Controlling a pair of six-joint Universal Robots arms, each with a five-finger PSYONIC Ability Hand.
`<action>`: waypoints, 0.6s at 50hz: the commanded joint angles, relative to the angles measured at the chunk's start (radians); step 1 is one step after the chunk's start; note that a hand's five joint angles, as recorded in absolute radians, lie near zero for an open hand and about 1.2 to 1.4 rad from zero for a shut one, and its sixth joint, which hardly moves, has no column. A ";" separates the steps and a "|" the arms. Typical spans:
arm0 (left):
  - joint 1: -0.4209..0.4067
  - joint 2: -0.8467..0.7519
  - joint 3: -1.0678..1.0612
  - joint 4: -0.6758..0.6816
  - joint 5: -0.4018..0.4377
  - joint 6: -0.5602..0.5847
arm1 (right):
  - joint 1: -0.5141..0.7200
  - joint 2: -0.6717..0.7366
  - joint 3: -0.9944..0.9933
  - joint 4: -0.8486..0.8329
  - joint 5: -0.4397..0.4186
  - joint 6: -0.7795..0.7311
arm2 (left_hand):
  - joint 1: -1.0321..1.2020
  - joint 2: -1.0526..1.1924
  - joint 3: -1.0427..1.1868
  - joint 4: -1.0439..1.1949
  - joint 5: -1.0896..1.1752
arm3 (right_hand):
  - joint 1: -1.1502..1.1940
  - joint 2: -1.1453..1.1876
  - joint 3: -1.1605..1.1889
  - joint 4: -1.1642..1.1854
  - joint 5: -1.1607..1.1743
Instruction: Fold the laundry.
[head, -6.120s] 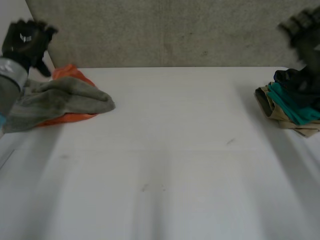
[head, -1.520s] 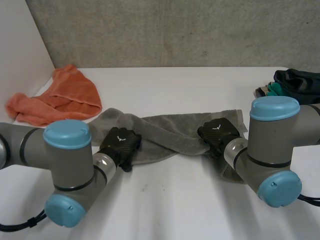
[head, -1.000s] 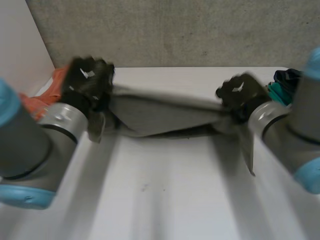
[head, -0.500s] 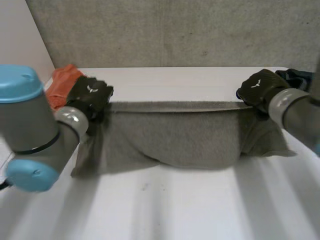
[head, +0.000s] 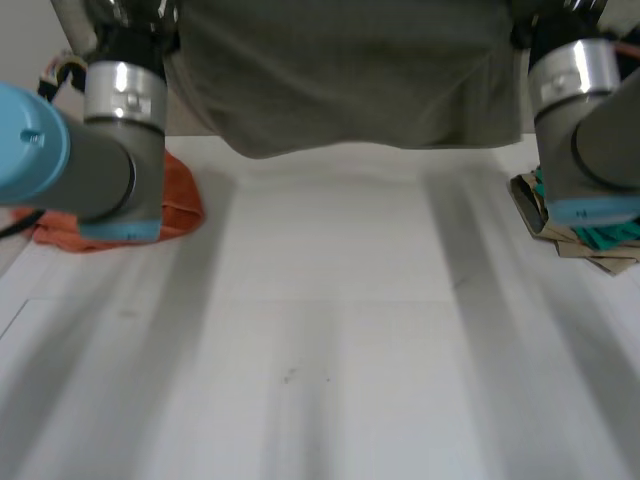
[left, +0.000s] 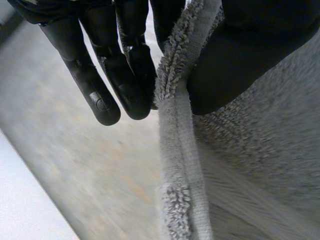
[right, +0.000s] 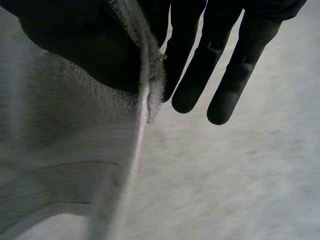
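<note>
Grey towel (head: 350, 80) held aloft and spread wide between the two arms, hanging as a flat sheet above the far part of the white table (head: 330, 350); its lower edge hangs lowest toward the left end and is clear of the tabletop. Left hand (left: 125, 75): pinching the towel's hemmed edge at the left end, the thumb (left: 240, 55) pressed to one face of the cloth and the straight fingers fanned apart, only the nearest against the other face; the hem runs down from the pinch. Right hand (right: 200, 65): the same grasp at the right end, the thumb (right: 90, 45) on one face of the towel and the straight fingers on the other, with the fringe of the edge caught between them. Left arm (head: 110, 150) and right arm (head: 585, 130) rise at the left and right sides of the table, framing the towel. Orange cloth (head: 180, 195): crumpled on the table at the far left, partly hidden behind the left arm. Stack of folded clothes (head: 590, 245): at the far right edge of the table, tan and teal layers visible, just beside the right arm.
</note>
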 joint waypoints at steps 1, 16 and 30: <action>0.001 0.047 -0.285 -0.105 0.002 -0.034 | -0.029 0.007 0.134 0.258 -0.021 0.109 | 0.243 0.198 0.202 0.195 0.216 | 0.278 0.215 0.202 0.195 0.181; 0.016 -0.123 -0.534 -0.130 -0.004 -0.027 | -0.124 0.138 0.326 0.480 -0.175 0.289 | 0.194 0.149 0.153 0.145 0.167 | 0.278 0.215 0.202 0.195 0.181; 0.051 -0.060 -0.576 -0.183 -0.013 -0.025 | -0.256 0.138 0.326 0.589 -0.175 0.455 | -0.452 -0.498 -0.493 -0.501 -0.479 | -0.543 -0.606 -0.619 -0.626 -0.641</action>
